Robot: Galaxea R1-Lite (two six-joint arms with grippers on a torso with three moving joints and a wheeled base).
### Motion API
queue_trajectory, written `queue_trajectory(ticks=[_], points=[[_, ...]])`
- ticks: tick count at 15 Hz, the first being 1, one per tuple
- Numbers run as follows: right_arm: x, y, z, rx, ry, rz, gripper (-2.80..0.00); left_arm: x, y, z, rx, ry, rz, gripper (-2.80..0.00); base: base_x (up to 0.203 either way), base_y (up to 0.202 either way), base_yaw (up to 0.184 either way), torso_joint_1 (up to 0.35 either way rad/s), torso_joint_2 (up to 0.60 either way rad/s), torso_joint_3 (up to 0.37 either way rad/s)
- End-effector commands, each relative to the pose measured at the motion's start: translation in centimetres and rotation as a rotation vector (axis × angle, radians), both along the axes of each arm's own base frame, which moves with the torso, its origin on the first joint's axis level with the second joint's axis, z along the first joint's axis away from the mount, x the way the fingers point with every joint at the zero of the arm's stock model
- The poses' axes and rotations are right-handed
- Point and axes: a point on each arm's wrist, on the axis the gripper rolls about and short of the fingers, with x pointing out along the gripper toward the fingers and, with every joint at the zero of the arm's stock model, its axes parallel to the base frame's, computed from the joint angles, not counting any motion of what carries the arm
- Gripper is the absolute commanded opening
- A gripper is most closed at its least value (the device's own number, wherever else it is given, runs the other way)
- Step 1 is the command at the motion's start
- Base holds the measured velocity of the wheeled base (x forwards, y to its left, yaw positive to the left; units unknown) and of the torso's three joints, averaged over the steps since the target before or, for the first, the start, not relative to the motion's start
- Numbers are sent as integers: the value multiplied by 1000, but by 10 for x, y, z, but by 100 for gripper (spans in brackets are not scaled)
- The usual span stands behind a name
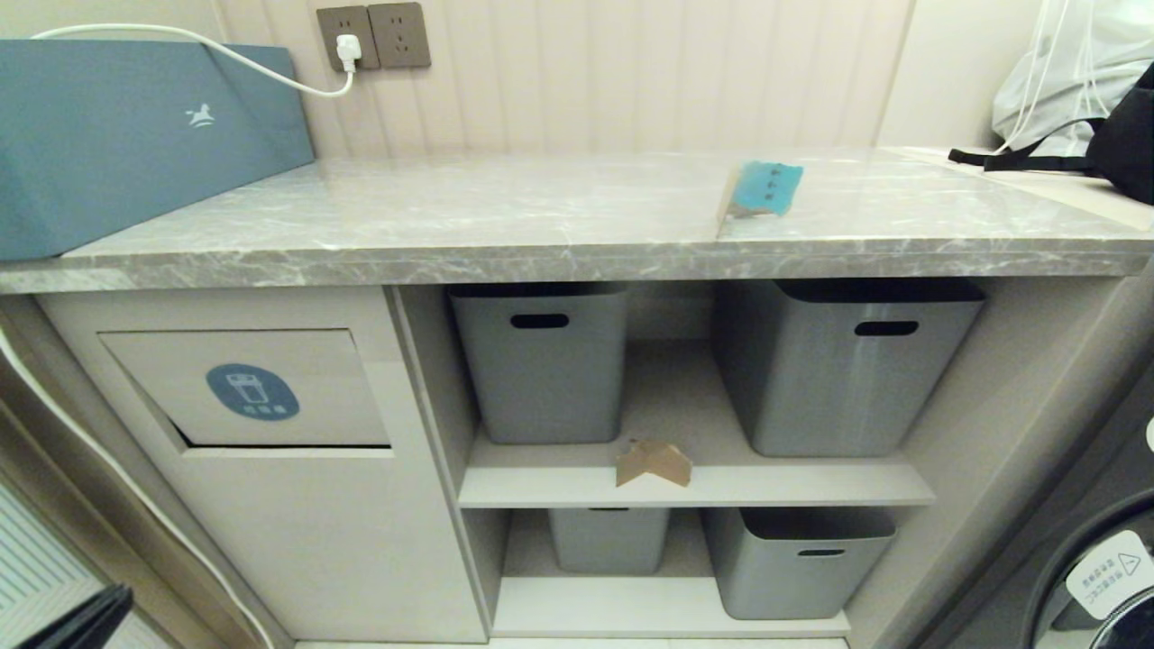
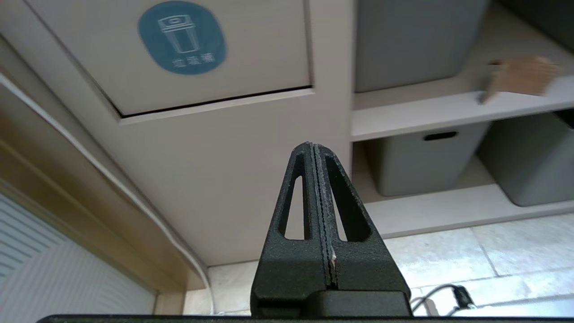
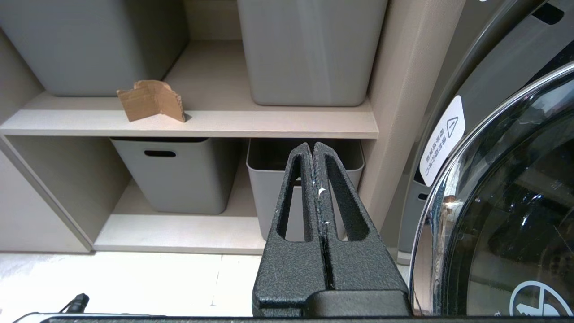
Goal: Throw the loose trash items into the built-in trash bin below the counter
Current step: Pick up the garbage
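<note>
A teal-faced cardboard scrap [image 1: 762,189] lies on the grey marble counter [image 1: 505,216], right of centre. A brown folded scrap [image 1: 654,463] [image 3: 151,99] [image 2: 520,77] rests at the front of the middle shelf. The built-in trash bin's flap [image 1: 248,386] [image 2: 188,49], marked with a round blue icon, sits in the beige cabinet front under the counter's left end. My left gripper [image 2: 313,146] is shut and empty, low in front of the cabinet beneath the flap; only a dark bit of that arm [image 1: 77,622] shows in the head view. My right gripper [image 3: 312,146] is shut and empty, parked low by the shelves.
Grey plastic baskets [image 1: 541,361] [image 1: 843,361] stand on the shelves, with others [image 1: 793,559] below. A large teal box [image 1: 135,126] occupies the counter's left end, a white cable [image 1: 270,77] running over it. A washing machine door [image 3: 506,215] is at the right. A black bag [image 1: 1118,135] lies far right.
</note>
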Motion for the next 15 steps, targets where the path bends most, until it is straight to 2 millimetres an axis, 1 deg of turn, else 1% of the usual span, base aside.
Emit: queue_trajectory(ticks=[1, 2, 4, 6, 7, 10, 12, 13, 14, 15], points=[[0, 0, 0, 0, 0, 1, -280, -29, -5, -6, 13, -114, -13, -280, 0, 0, 0, 0, 0, 0], [0, 0, 0, 0, 0, 0, -280, -38, -6, -15, 5, -92, -21, -280, 0, 0, 0, 0, 0, 0], [0, 0, 0, 0, 0, 0, -280, -44, -7, -28, -48, -21, -33, -280, 0, 0, 0, 0, 0, 0], [0, 0, 0, 0, 0, 0, -280, -42, -7, -30, -74, 33, -88, -280, 0, 0, 0, 0, 0, 0], [0, 0, 0, 0, 0, 0, -280, -43, -7, -31, -75, 32, -103, -280, 0, 0, 0, 0, 0, 0], [0, 0, 0, 0, 0, 0, -280, -56, -8, -32, -71, -89, -174, -280, 0, 0, 0, 0, 0, 0], [0, 0, 0, 0, 0, 0, -280, -66, -9, -34, -61, -187, -190, -280, 0, 0, 0, 0, 0, 0], [0, 0, 0, 0, 0, 0, -280, -70, -8, -36, -55, -220, -153, -280, 0, 0, 0, 0, 0, 0], [0, 0, 0, 0, 0, 0, -280, -70, -5, -40, -46, -205, -38, -280, 0, 0, 0, 0, 0, 0], [0, 0, 0, 0, 0, 0, -280, -70, -3, -49, -41, -114, 54, -280, 0, 0, 0, 0, 0, 0]])
